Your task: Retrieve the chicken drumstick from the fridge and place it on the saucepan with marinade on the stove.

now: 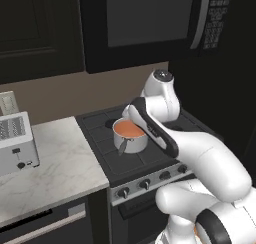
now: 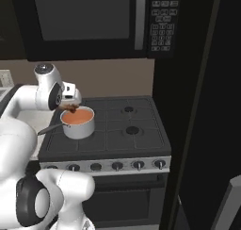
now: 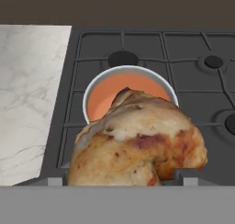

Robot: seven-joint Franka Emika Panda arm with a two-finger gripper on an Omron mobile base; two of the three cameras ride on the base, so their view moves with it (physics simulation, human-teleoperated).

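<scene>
Hand (image 3: 120, 177) grips chicken drumstick (image 3: 137, 142) above saucepan (image 3: 98, 97) on black stove (image 3: 193, 81).

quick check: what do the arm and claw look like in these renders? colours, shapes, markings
The arm is glossy white with rounded, bulbous link shells, a dark band along the forearm and dark rings at the joints. One joint ends in a round grey cap. No cables or lettering are visible. The claw shows as two small dark grey, blocky finger tips in the hand view.
</scene>
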